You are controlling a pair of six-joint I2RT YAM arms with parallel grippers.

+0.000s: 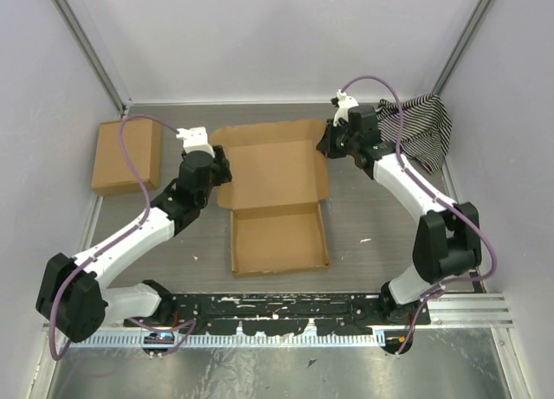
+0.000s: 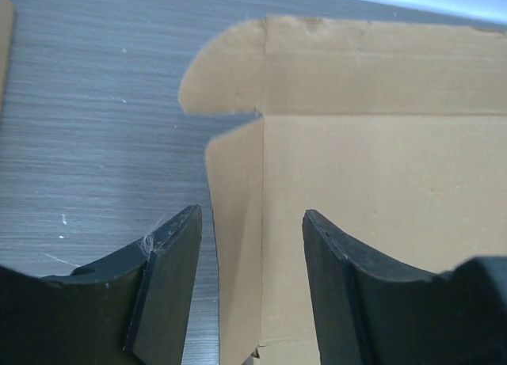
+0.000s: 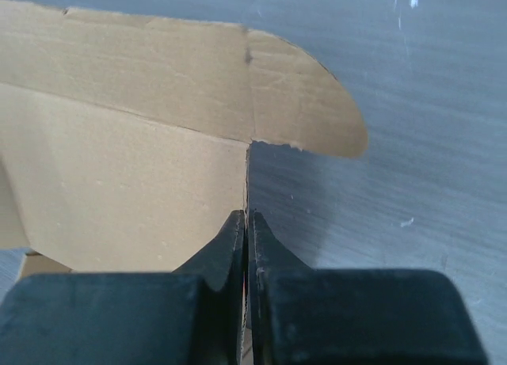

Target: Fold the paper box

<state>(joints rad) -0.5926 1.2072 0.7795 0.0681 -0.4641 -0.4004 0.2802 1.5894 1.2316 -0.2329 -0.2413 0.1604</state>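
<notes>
Brown cardboard, die-cut and half formed: the paper box (image 1: pixel 275 191) lies on the grey table (image 1: pixel 372 217), about midway across it, its long axis running away from the arm bases. Its near part is a panel with low walls turned up along the edges. Its far part is a wider panel with a strip and rounded ear flaps at the far corners.

At the box's left edge, on the far half, is the left gripper (image 1: pixel 222 170). In the left wrist view its jaws stand well apart, one finger (image 2: pixel 174 254) over the table outside the box and the other over the inner panel. The raised left side flap stands between them, and neither finger clearly presses it.

At the box's far right corner is the right gripper (image 1: pixel 325 144). Its jaws are pinched together on the thin edge of the right side flap, just below the rounded ear.

Left of the paper box and well apart from it lies a ready-formed cardboard box (image 1: pixel 127 155). Beyond the box's far right corner, past the right gripper, a black-and-white striped cloth (image 1: pixel 426 126) lies bunched.
</notes>
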